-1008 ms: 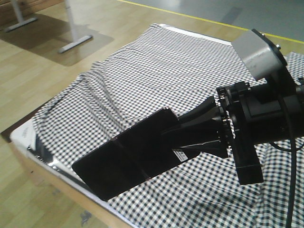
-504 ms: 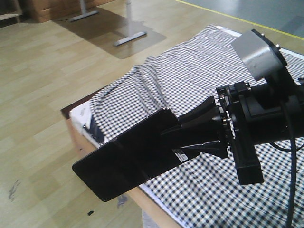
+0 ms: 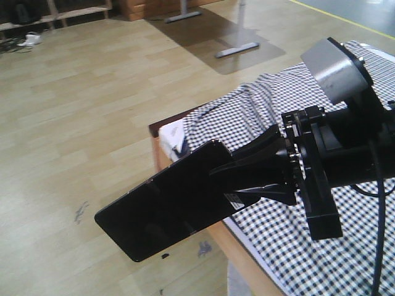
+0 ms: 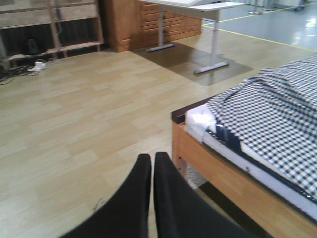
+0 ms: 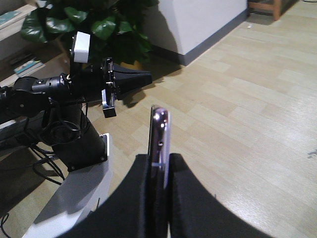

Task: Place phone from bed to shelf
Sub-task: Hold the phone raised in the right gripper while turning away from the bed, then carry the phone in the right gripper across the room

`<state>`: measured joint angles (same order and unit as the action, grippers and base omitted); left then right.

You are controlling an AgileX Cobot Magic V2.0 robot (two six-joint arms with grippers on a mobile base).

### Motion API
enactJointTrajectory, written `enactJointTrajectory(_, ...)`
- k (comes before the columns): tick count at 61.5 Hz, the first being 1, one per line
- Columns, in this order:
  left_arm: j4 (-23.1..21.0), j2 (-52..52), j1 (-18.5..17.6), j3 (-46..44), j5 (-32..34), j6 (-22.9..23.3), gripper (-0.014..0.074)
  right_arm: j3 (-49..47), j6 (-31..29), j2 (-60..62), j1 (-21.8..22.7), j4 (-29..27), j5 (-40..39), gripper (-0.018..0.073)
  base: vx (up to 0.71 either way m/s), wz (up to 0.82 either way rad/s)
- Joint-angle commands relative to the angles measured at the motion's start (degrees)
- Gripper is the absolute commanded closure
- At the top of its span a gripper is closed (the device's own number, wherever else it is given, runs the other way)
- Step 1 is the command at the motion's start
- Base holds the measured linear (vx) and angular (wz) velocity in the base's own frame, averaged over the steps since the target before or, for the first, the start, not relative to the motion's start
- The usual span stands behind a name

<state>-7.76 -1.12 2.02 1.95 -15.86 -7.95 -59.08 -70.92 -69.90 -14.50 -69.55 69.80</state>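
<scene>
ok so the right gripper [image 3: 231,180] is pinching the phone [image 3: 163,213] by one short end, so most of the slab sticks out past the corner of the bed [image 3: 290,117], over the floor [image 3: 80,123]. Clamping both faces probably stops it slipping during the carry. The left gripper [image 4: 151,166] is pressed together and empty, low out of the way. Can't pick out the shelf yet

We see soft, even indoor light — a pale sheen on the floor [image 4: 74,124], a glint on the phone [image 5: 159,130], mild grain throughout.
</scene>
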Motion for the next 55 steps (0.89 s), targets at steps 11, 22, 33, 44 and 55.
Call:
enactJointTrajectory(11, -0.6, -0.4, 0.1, 0.1, 4.2, 0.2, 0.0596, -1.5, -0.3, 1.4, -0.1, -4.9, 4.2, 0.0561, -0.09, 0.42)
enactJointTrajectory(22, -0.6, -0.4, 0.1, 0.1, 4.2, 0.2, 0.0596, -1.5, -0.3, 1.4, -0.1, -4.9, 4.2, 0.0561, -0.09, 0.41)
enactJointTrajectory(33, -0.6, -0.4, 0.1, 0.1, 4.2, 0.2, 0.0596, -1.5, -0.3, 1.4, -0.1, -4.9, 4.2, 0.0561, -0.09, 0.4)
enactJointTrajectory(44, -0.6, -0.4, 0.1, 0.1, 4.2, 0.2, 0.0596, -1.5, -0.4, 1.4, -0.1, -4.9, 4.2, 0.0561, -0.09, 0.38)
enactJointTrajectory(55, -0.6, -0.4, 0.1, 0.1, 4.2, 0.2, 0.0596, -1.5, -0.4, 1.4, -0.1, -4.9, 4.2, 0.0561, -0.08, 0.35)
